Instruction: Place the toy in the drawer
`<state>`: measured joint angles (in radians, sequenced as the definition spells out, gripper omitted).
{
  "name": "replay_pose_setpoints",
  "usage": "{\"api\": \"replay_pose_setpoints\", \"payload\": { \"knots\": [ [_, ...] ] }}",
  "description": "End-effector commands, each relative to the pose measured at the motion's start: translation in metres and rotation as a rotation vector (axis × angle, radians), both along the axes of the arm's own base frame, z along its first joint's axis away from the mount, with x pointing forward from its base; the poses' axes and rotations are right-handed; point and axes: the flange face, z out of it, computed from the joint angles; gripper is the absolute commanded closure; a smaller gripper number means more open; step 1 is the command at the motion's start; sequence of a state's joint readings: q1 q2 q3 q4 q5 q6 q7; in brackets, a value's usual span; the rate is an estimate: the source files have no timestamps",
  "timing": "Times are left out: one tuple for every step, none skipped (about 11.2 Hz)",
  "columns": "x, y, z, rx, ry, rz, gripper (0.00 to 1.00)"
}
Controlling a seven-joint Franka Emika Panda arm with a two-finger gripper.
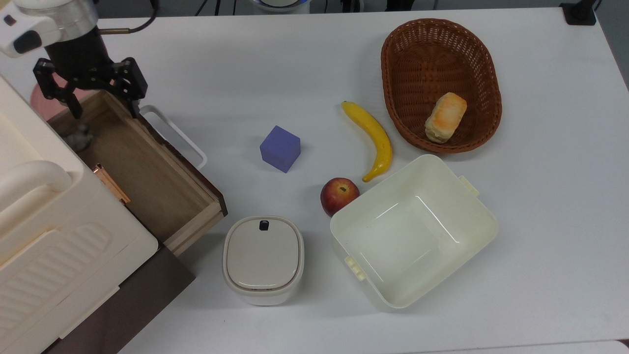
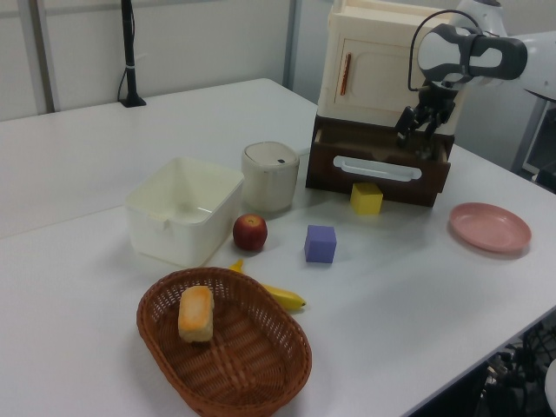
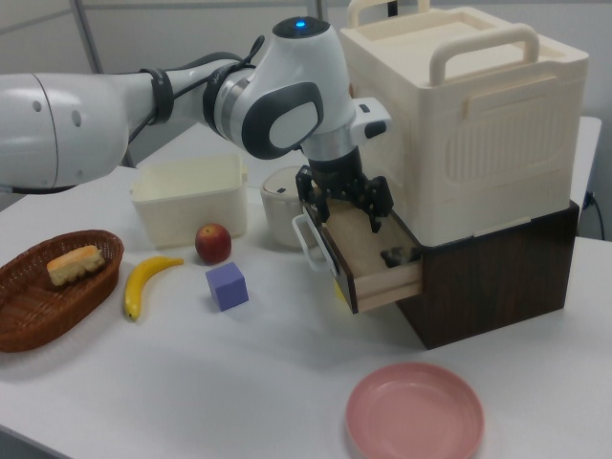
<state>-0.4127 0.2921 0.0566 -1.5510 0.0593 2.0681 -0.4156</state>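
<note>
White tabletop (image 1: 295, 64) carries, nearest in the left view, a wicker basket (image 2: 261, 365), then a cream tub (image 2: 184, 208) and purple cube (image 2: 320, 243). Farther back, at the table's edge, the drawer (image 1: 162, 182) stands open; the toy (image 1: 78, 139) lies in its far end corner. Above it hangs the gripper (image 1: 102, 110), fingers spread apart, holding nothing.

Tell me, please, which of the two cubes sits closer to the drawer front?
The yellow cube. In the left view it sits just before the drawer, below the white handle, while the purple cube stands farther out on the table, toward the apple.
</note>
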Motion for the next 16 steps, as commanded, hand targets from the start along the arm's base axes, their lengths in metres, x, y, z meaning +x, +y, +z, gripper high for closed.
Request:
{"api": "replay_pose_setpoints", "payload": {
  "knots": [
    [0.006, 0.036, 0.013, 0.016, -0.005, 0.047, 0.00],
    [0.005, 0.066, 0.023, 0.036, 0.027, 0.047, 0.00],
    [0.001, 0.091, 0.034, 0.053, 0.056, 0.034, 0.00],
    [-0.003, 0.123, 0.042, 0.072, 0.098, 0.027, 0.00],
    [-0.006, 0.153, 0.046, 0.089, 0.134, 0.006, 0.00],
    [-0.009, 0.180, 0.055, 0.100, 0.145, -0.035, 0.00],
    [-0.010, 0.203, 0.057, 0.110, 0.155, -0.074, 0.00],
    [-0.012, 0.222, 0.057, 0.111, 0.172, -0.097, 0.00],
    [-0.014, 0.236, 0.057, 0.092, 0.189, -0.103, 0.00],
    [-0.017, 0.248, 0.059, 0.077, 0.195, -0.103, 0.00],
    [-0.020, 0.257, 0.062, 0.074, 0.199, -0.113, 0.00],
    [-0.024, 0.258, 0.066, 0.068, 0.205, -0.111, 0.00],
    [-0.028, 0.253, 0.072, 0.051, 0.205, -0.117, 0.00],
    [-0.039, 0.246, 0.085, 0.024, 0.215, -0.121, 0.00],
    [-0.053, 0.232, 0.100, 0.015, 0.226, -0.122, 0.00],
    [-0.062, 0.218, 0.110, 0.018, 0.217, -0.117, 0.00]
  ]
}}
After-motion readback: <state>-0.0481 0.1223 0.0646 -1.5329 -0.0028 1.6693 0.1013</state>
